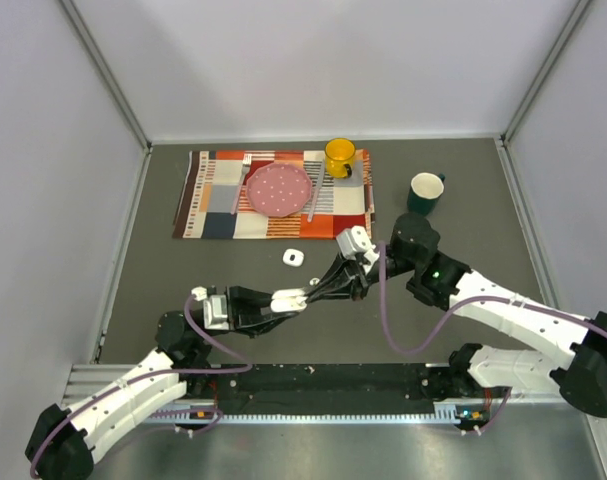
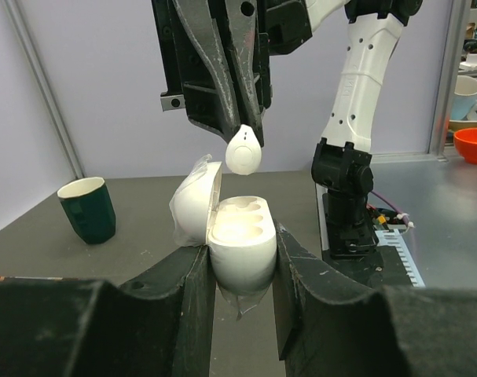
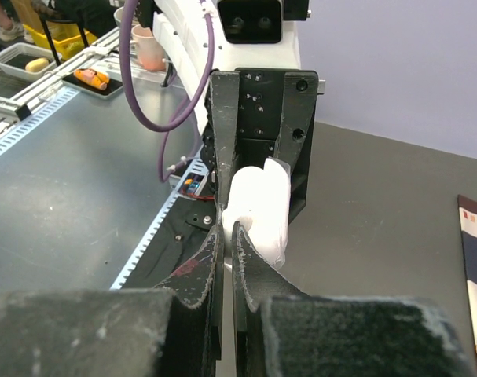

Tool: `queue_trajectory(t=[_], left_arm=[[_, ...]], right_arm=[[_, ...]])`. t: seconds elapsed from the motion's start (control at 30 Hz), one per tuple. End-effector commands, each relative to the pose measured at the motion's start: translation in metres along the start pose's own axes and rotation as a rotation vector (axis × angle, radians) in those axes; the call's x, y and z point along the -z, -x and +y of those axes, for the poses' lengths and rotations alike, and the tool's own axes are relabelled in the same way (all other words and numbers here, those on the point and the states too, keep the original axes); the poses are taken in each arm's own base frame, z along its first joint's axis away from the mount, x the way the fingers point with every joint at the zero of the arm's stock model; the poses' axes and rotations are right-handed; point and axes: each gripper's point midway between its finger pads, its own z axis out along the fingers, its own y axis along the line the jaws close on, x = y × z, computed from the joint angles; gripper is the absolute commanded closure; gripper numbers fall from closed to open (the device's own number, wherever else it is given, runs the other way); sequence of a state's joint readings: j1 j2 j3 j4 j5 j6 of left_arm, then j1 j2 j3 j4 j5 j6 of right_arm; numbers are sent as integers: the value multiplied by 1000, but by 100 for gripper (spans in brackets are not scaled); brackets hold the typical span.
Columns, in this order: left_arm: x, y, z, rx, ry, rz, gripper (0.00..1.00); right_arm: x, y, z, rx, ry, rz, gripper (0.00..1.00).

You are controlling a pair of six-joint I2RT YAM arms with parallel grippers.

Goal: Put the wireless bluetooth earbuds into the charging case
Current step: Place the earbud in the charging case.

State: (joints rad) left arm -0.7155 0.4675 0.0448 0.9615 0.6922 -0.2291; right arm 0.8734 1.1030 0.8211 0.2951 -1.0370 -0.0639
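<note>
Fig. Transfer of one earbud to the open charging case, above the middle of the desk (image 1: 463,190) and somewhat toward its near edge.

The left jaws are closed on the lower shell of the charging case (image 2: 240,239), one finger on each flank; its lid (image 2: 193,203) is hinged back and stands open to the left in the left wrist view; two wells face upward. The right jaws are narrow, pinching the earbud (image 2: 244,151) by its upper, tapered end; the stem, if present, is hidden between them.

The earbud hangs directly above the case, just clear of the wells and not touching; its long axis is roughly upright, rounded head downward. The coming move therefore appears to be a short straight descent by the right arm (image 1: 513,315); which of the two wells lies under it cannot be told for certain.

The earbud is white, glossy and drop-shaped, with a small dark dot on its face; another earbud lies on the desk.

A second white case (image 1: 294,257) lies on the desk just nearside of the patterned placemat (image 1: 208,190), which carries a pink plate (image 1: 280,208) and a yellow mug (image 1: 340,157) toward the far edge; a green mug (image 1: 425,192) stands toward the far right corner.
</note>
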Motion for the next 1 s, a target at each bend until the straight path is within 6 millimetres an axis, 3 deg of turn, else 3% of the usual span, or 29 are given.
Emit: queue_trajectory(t=[0.0, 0.7, 0.97], left_arm=[[-3, 14, -3, -52, -23, -47, 100], [-2, 16, -1, -63, -9, -60, 100], [-2, 15, 0, -64, -2, -58, 100]], right_arm=[[-9, 24, -2, 81, 21, -40, 100], [-15, -15, -13, 32, -40, 98, 100], [-7, -7, -19, 70, -125, 92, 85]])
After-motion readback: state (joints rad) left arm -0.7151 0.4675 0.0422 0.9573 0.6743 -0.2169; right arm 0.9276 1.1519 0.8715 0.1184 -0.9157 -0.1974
